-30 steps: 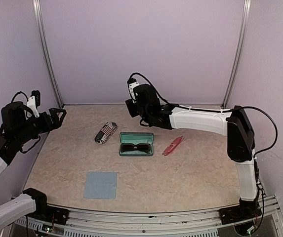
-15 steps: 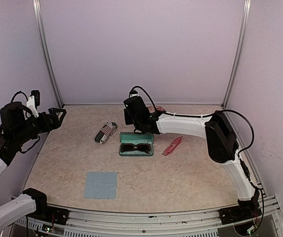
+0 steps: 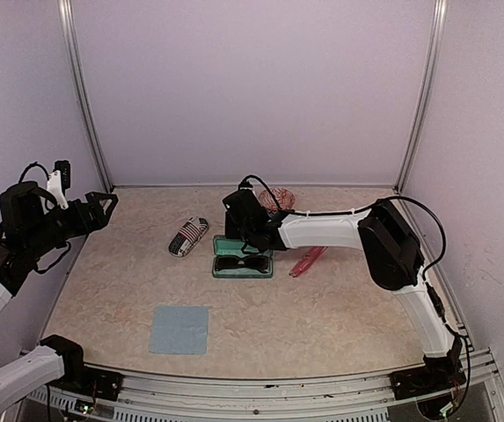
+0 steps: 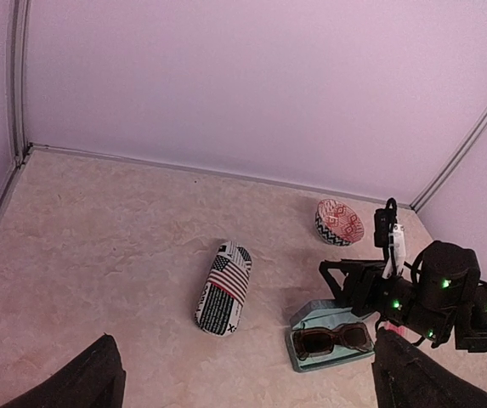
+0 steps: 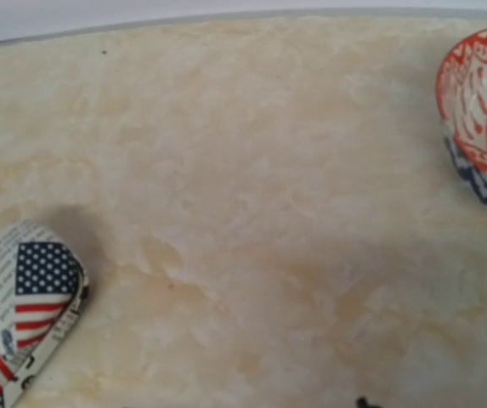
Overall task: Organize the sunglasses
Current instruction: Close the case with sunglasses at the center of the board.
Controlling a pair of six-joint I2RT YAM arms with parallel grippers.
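Plainly, we are at the step of shutting the case. The dark pair (image 3: 241, 263) lies folded inside the open teal case (image 3: 243, 274), and our right pincer (image 3: 243, 234) hangs low at its raised lid on the far side; we cannot tell how wide its jaws stand. Our left pincer (image 3: 105, 207) is held high at the left edge, spread wide and empty. The pink pair (image 3: 308, 260) lies on the surface (image 3: 322, 316) just right of the case, not yet stowed. Next, we judge, the lid wants a gentle push forward and down without shoving the case. Then the pink pair needs a home, perhaps the flag-print pouch (image 3: 188, 236).
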